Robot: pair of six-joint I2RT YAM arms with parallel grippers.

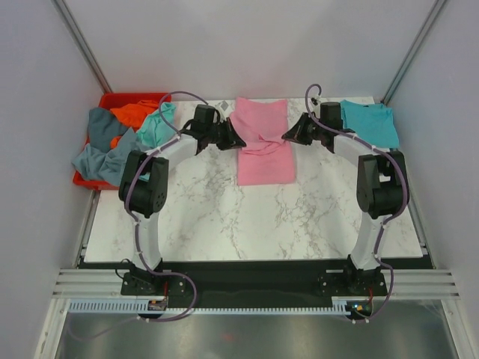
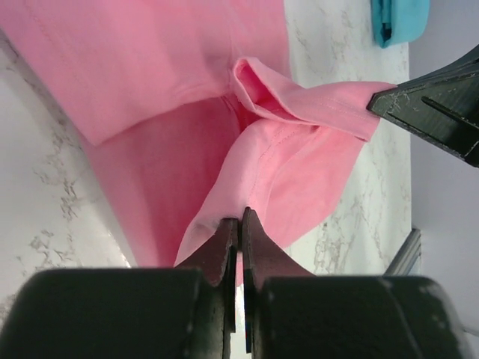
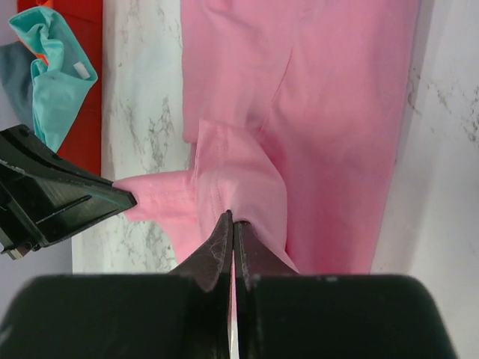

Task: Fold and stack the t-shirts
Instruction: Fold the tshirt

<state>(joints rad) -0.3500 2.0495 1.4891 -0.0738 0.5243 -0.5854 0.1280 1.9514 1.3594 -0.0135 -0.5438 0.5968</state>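
Diffuse light is falling from above in the overhead view, leaving the marble table (image 1: 224, 217) bright and casting faint, soft shadows beside the arms (image 1: 144, 187). In both wrist views the pink t-shirt (image 2: 150, 75) is appearing sharp and well lit, darkening inside its folds, while the black fingers (image 2: 217, 258) nearest the lens are rendering as dim, detail-poor masses.

No text, brand, number or sign can be read anywhere. The small white sewn-in tag (image 3: 78, 71) on the crumpled mint cloth shirt (image 3: 45, 90), far left over the red plastic bin (image 3: 84, 134), shows no legible print.
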